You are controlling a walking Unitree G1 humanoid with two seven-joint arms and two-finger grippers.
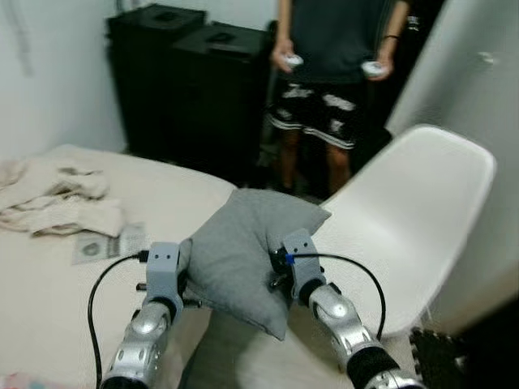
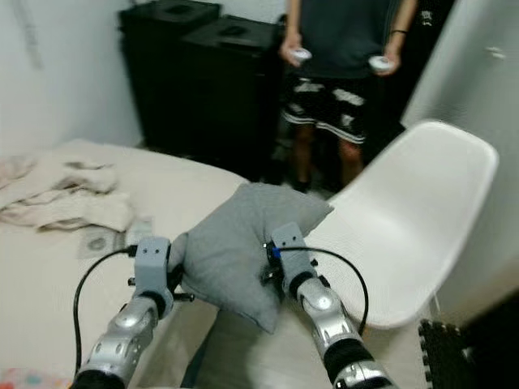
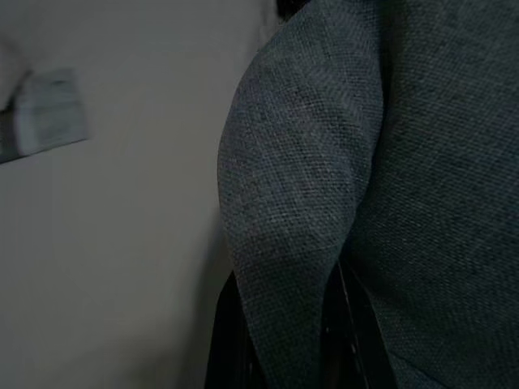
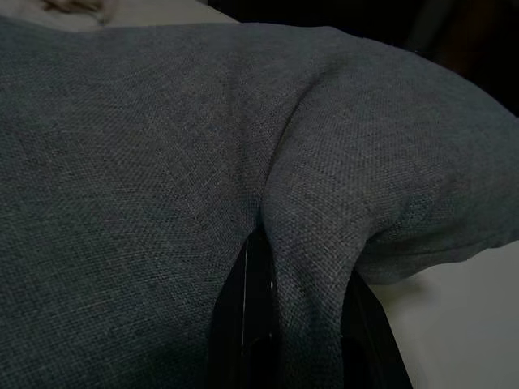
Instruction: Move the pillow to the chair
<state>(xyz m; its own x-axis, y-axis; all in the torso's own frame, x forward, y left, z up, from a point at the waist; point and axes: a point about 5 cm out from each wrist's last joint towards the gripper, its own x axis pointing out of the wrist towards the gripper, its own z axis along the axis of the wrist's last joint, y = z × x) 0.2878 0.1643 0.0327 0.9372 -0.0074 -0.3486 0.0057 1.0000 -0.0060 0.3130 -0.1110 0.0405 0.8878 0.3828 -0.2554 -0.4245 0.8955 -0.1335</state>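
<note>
Pillow in transit between bed and chair

Head views: the grey fabric square pillow [image 1: 243, 251] hangs in the air, pinched at one edge by the left gripper [image 1: 183, 274] and at the opposite edge by the right gripper [image 1: 276, 267]. It sits above the gap between the cream-sheeted bed [image 1: 162, 194] and the white moulded plastic chair [image 1: 405, 219]. Its long diagonal runs from a low near corner up towards the chair.

Left wrist view: black fingers [image 3: 231, 340] clamp a fold of grey weave.

Right wrist view: fingers [image 4: 243, 324] likewise bite a ridge of cloth.

Carrying seems under way; next, I judge, swing right over the seat and release.
</note>
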